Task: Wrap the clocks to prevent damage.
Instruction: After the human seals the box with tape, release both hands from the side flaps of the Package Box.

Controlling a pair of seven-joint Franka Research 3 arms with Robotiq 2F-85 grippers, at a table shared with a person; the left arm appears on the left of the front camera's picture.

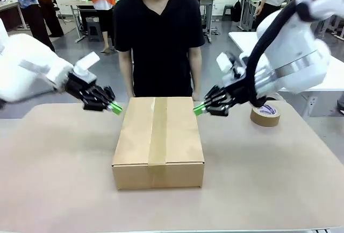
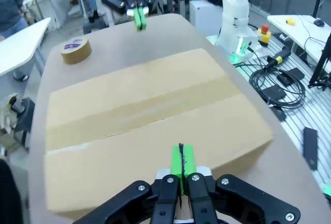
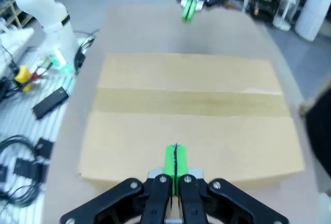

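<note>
While the taped brown cardboard box (image 1: 158, 141) sits mid-table, sealed so its contents are hidden, left gripper (image 1: 115, 107) and right gripper (image 1: 200, 108) flank it, pads pressed together, empty. Left wrist view: tape roll (image 2: 75, 49) beyond. Right wrist view: box edge blurred.

The cardboard box (image 1: 158, 141) is taped shut, so whatever is inside is hidden. In the left wrist view its near left corner sits near the bottom edge to the left of the left end effector (image 2: 181, 163). The print on the tape roll (image 1: 265, 114) at the far right of the surface (image 1: 54, 179) is too small to read. The person (image 1: 158, 34) is cut off at the top edge, and both hands are by the far corners of the box.
</note>
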